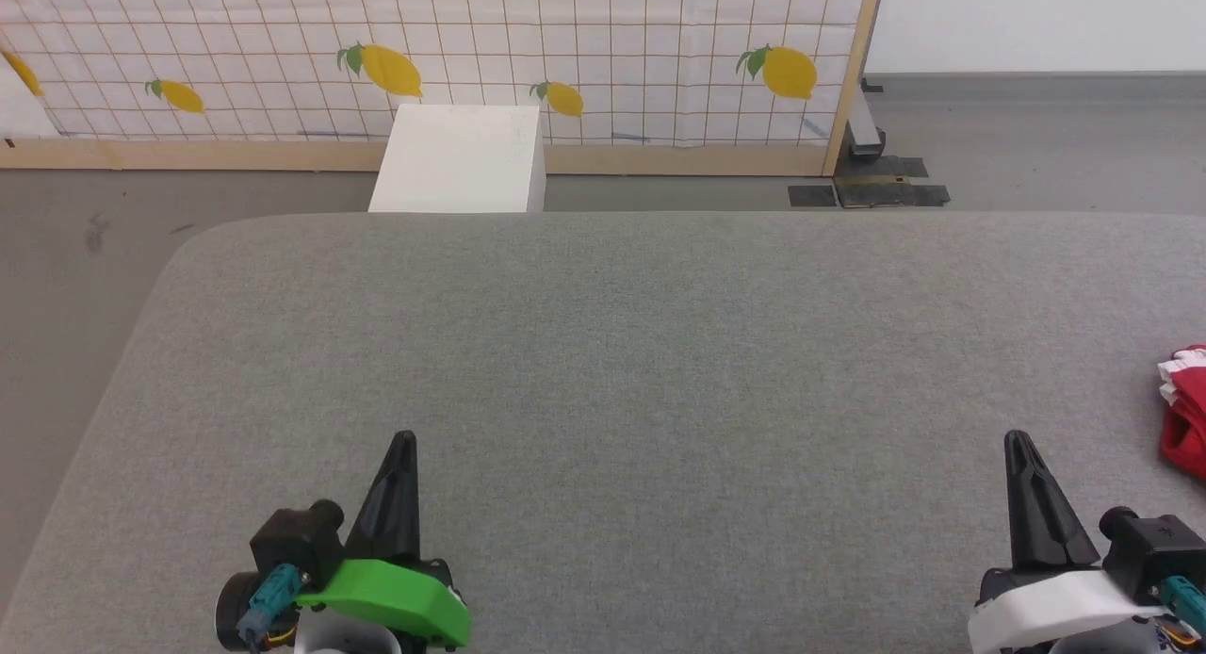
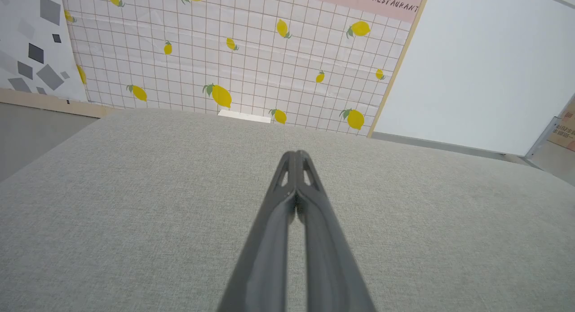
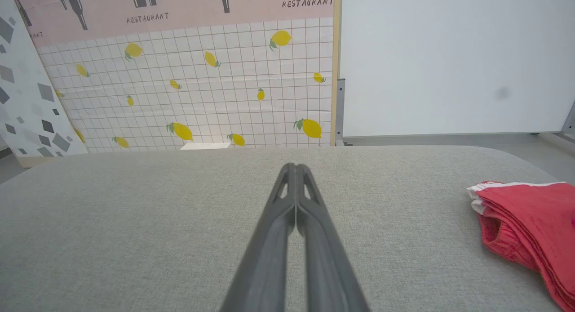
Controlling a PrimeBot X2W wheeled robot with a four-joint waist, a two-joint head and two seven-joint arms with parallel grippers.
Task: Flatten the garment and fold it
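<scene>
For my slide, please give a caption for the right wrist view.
Right gripper, fingers shut, points across the grey surface; red shorts lie folded at right.

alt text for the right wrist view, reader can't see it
The right gripper, shut and empty, points across a grey fabric-covered table. The red garment with white trim lies folded at the view's right edge, apart from it. A lemon-print backdrop stands behind.

One garment (image 1: pixel 1189 418), one box (image 1: pixel 459 159), one pad (image 1: pixel 660 352) and two grippers, left gripper (image 1: pixel 405 439) and right gripper (image 1: pixel 1016 437), are showing.
</scene>
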